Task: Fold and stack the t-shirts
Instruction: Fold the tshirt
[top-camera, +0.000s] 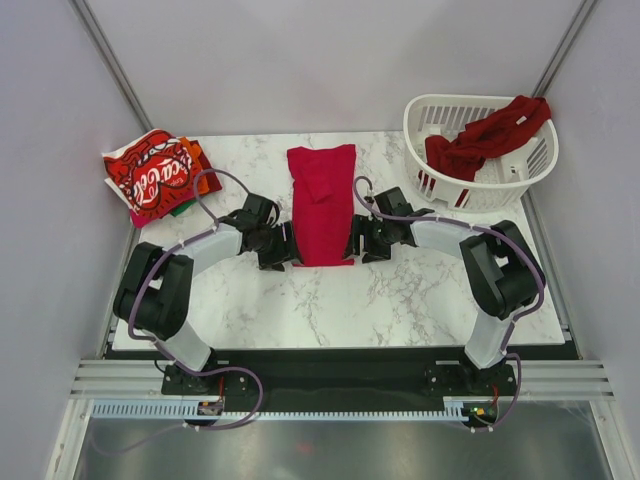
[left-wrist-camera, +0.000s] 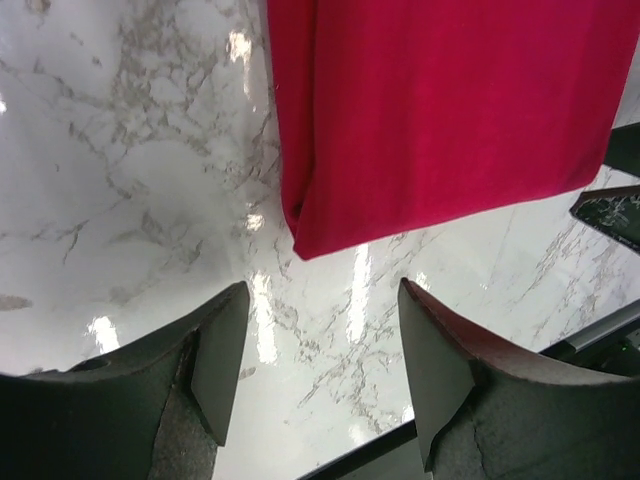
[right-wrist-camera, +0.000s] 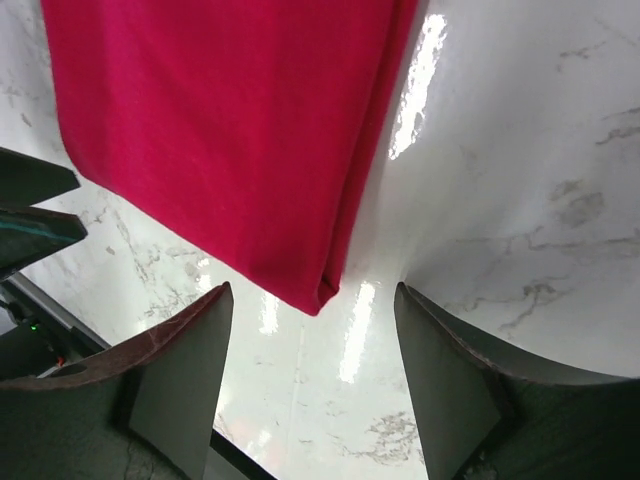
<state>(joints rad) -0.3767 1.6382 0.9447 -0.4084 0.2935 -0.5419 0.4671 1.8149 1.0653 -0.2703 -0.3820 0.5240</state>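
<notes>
Just ahead of both wide-open, empty jaws: the near corners of the bright red t-shirt (top-camera: 321, 205). Left gripper (left-wrist-camera: 322, 300) and right gripper (right-wrist-camera: 312, 300) flank its hem, likely set to pinch for a crosswise fold. Shirt lies narrow, mid-table (top-camera: 400, 300). Coca-Cola tee (top-camera: 150, 175) far left; dark red tee (top-camera: 490, 135) in basket (top-camera: 440, 110).

White-and-black arms (top-camera: 205, 243), purple cables (top-camera: 222, 172)

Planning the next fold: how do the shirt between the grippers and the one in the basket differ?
The bright red shirt lies flat, folded into a strip; the dark red shirt is crumpled. The former is on the table, the latter in the basket. Both plain red.
</notes>
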